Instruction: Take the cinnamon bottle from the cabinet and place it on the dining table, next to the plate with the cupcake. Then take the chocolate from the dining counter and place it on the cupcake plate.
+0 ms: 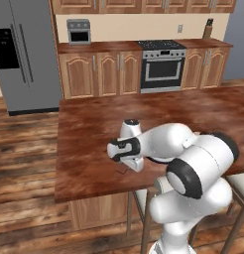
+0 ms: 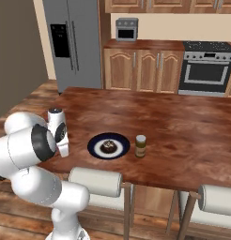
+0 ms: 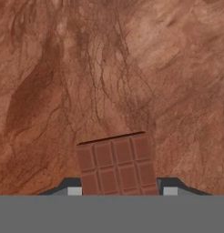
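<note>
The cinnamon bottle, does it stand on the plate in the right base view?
No, the cinnamon bottle stands on the dining table beside the plate.

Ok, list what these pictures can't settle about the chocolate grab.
- Hand view: chocolate near end cut off by the bottom band; finger contact hidden.
- Left base view: gripper tips blurred; plate hidden.
- Right base view: cupcake too small for detail; chocolate hidden in the gripper.

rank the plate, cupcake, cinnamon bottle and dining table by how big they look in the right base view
1. dining table, far the largest
2. plate
3. cinnamon bottle, taller than the cupcake but narrower than the plate
4. cupcake, smallest
</note>
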